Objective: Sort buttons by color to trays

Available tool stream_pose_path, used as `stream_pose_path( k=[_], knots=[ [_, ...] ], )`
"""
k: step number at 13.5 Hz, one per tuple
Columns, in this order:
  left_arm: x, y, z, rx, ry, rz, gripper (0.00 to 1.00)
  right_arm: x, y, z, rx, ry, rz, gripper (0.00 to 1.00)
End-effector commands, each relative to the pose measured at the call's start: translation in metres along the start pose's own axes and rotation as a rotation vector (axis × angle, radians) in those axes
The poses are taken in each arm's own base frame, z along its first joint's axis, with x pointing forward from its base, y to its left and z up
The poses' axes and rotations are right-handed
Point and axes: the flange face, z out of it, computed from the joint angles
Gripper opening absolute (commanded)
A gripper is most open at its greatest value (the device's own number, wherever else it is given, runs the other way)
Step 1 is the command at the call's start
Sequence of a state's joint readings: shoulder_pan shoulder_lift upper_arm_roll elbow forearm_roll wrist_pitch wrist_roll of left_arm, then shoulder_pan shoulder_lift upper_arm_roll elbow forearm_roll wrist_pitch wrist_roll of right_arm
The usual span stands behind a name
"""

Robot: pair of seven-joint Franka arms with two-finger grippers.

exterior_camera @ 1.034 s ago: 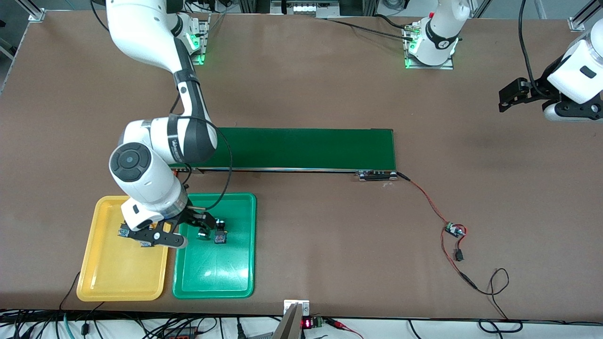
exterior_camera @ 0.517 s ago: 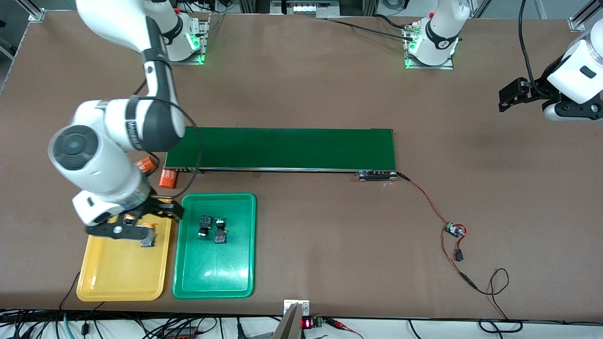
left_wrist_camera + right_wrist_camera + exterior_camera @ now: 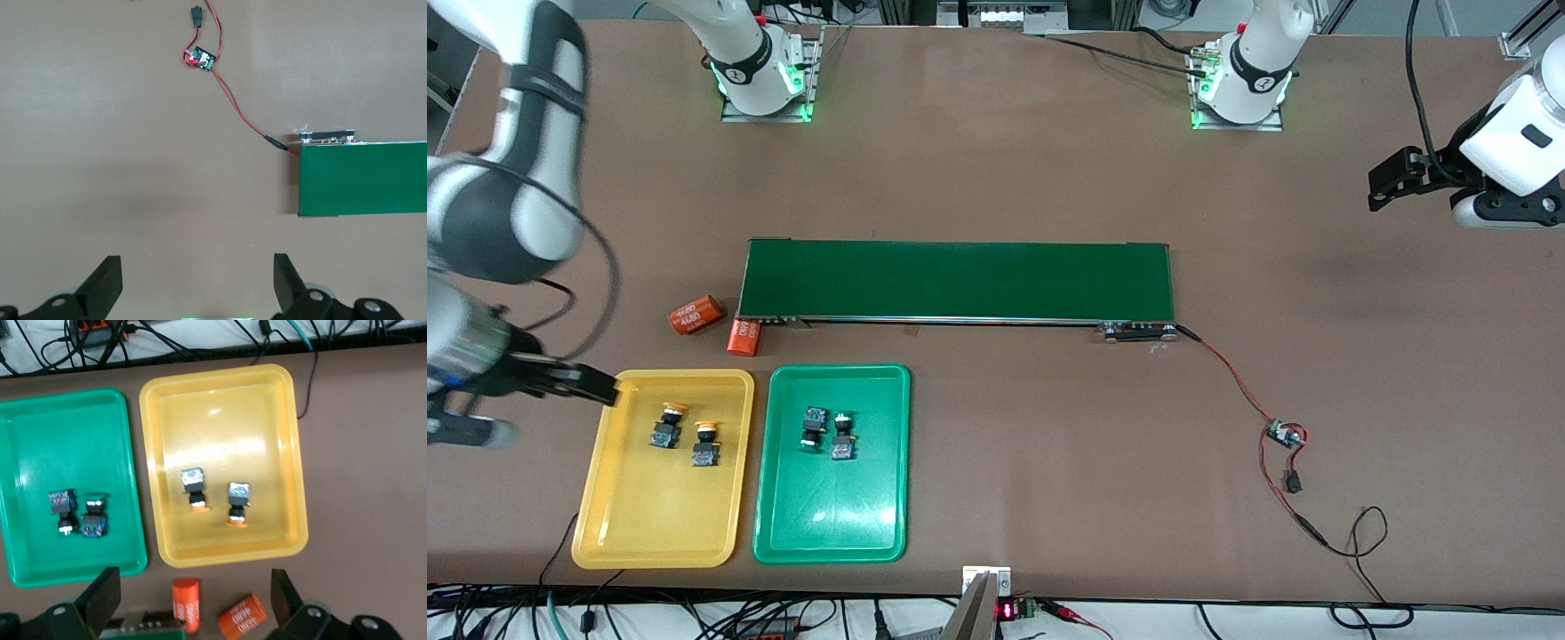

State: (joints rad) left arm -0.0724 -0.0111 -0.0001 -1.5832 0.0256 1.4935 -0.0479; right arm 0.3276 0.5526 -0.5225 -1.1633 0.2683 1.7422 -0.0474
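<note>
Two yellow-capped buttons [image 3: 665, 428] [image 3: 706, 447] lie side by side in the yellow tray [image 3: 649, 533]. Two green-capped buttons [image 3: 812, 427] [image 3: 842, 437] lie together in the green tray [image 3: 827, 524]. The right wrist view shows the yellow tray [image 3: 220, 400] with its buttons [image 3: 194, 489] [image 3: 238, 503] and the green tray [image 3: 67, 427] with its buttons [image 3: 62, 509] [image 3: 94, 517]. My right gripper [image 3: 560, 413] [image 3: 193, 603] is open and empty, up beside the yellow tray's outer edge. My left gripper [image 3: 1383, 182] [image 3: 197, 287] waits open and empty over bare table.
A long dark-green conveyor belt [image 3: 960, 280] [image 3: 363, 179] crosses the middle of the table. Two orange cylinders [image 3: 695, 314] [image 3: 745, 336] lie by its end, farther from the front camera than the trays. A small circuit board [image 3: 1285, 435] [image 3: 201, 59] on red-black wires lies toward the left arm's end.
My right arm has swung off the trays toward its own end of the table, uncovering both yellow-capped buttons in the yellow tray. The left arm has not moved.
</note>
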Motion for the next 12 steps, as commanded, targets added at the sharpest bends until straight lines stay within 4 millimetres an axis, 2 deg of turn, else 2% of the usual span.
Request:
stream_pose_path(
  k=[1,4,6,9,12],
  knots=[
    [-0.005,-0.001,-0.008,-0.017,0.003,0.015,1.0,-0.027,0.023,-0.034,0.01,-0.079,-0.04,1.0],
    [-0.005,-0.001,-0.009,-0.017,0.004,0.015,1.0,-0.057,0.041,-0.063,-0.003,-0.102,-0.065,1.0],
    [-0.005,-0.001,-0.01,-0.017,0.006,0.016,1.0,-0.075,0.041,-0.074,-0.025,-0.119,-0.075,1.0],
    [-0.005,-0.001,-0.009,-0.017,0.004,0.015,1.0,-0.092,0.041,-0.093,-0.02,-0.132,-0.072,1.0],
    [-0.005,-0.001,-0.009,-0.017,0.004,0.015,1.0,-0.107,0.042,-0.099,-0.018,-0.127,-0.063,1.0]
  ],
)
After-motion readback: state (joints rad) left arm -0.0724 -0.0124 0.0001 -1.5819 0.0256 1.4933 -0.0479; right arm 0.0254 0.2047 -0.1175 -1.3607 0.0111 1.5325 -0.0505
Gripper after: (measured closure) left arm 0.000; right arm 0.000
